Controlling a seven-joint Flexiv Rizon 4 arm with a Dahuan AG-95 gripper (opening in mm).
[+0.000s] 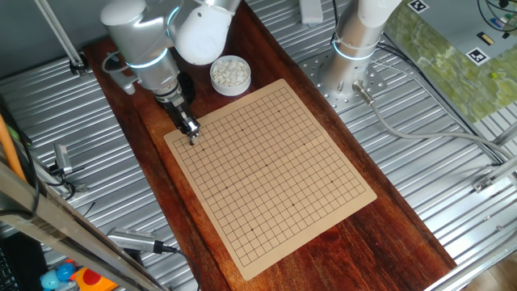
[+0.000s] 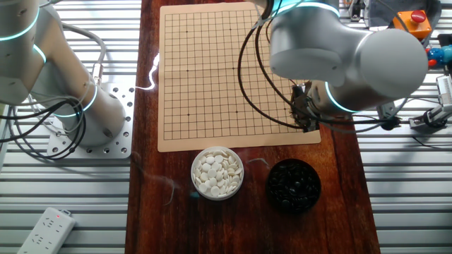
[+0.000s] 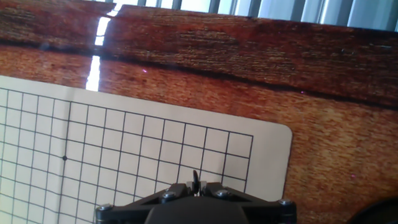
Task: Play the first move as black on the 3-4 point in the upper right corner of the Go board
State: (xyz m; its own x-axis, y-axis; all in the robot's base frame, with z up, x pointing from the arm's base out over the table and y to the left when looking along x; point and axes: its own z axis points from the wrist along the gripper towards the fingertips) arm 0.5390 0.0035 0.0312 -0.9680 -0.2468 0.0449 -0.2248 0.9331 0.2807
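Gripper (image 1: 192, 133), slim dark metal two-finger type, sits low over the near-corner region of the flat tan Go board (image 1: 271, 166), a thin sheet with rounded corners and a fine black grid. In the hand view the fingertips (image 3: 195, 182) are pressed together on a thin dark sliver edge-on between them, which reads as the small glossy black stone (image 3: 195, 179); only its rim shows. It hangs over grid squares a few lines in from the board's corner (image 3: 273, 134). Whether it touches the surface I cannot tell.

In the other fixed view the gripper (image 2: 305, 116) mostly shows beside the arm's smooth grey-white wrist housing (image 2: 332, 53) with its lit cyan ring; the stone is not visible there.

Board lies on a polished reddish-brown wooden plank (image 1: 363, 242) with visible grain and glare streaks, set on a ribbed metal tabletop (image 1: 452, 174).

Just off the board's edge: a round white bowl (image 2: 217, 173) heaped with small matte white stones, and beside it a round black bowl (image 2: 293, 185) full of glossy black stones. No stones lie on the grid in either fixed view.

A white power strip (image 2: 44, 233) lies on the ribbed metal.
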